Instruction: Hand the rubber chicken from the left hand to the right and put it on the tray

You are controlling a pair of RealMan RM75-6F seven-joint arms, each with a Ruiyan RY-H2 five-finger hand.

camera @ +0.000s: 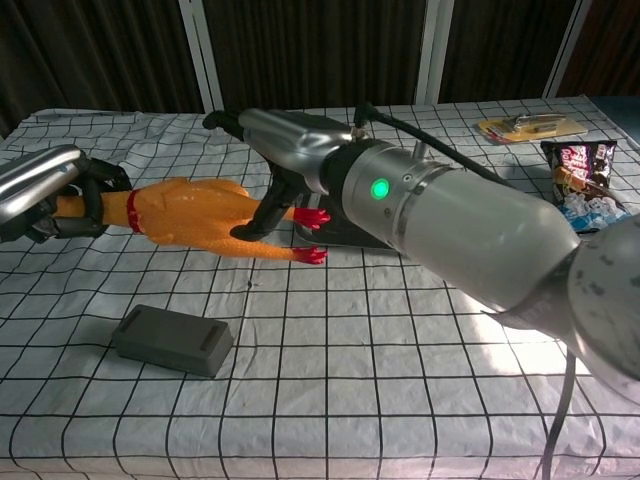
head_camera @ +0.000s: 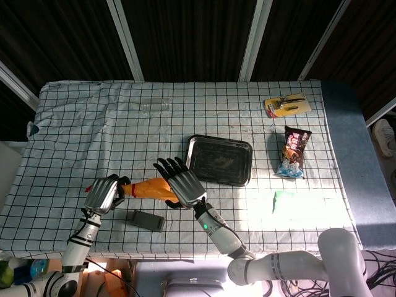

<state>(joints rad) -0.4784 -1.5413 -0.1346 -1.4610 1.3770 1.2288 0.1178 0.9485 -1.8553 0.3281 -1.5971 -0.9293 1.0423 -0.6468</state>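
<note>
Gripping the rubber chicken (camera: 195, 215), left hand (camera: 45, 190); right hand (head_camera: 180, 181) spread.

left hand (head_camera: 102, 193): fingers curled, gripping | right hand (head_camera: 180, 181): fingers spread flat, palm down

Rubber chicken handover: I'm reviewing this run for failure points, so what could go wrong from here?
1. The right robot hand has its fingers spread over the rubber chicken and no clear grip shows. If the left robot hand, which holds the head end, lets go now, the chicken will likely drop.
2. The grey block lies on the table below the chicken, so a drop might land on it.
3. The tray sits just beyond the right robot hand; a hasty carry could clip its rim.
</note>
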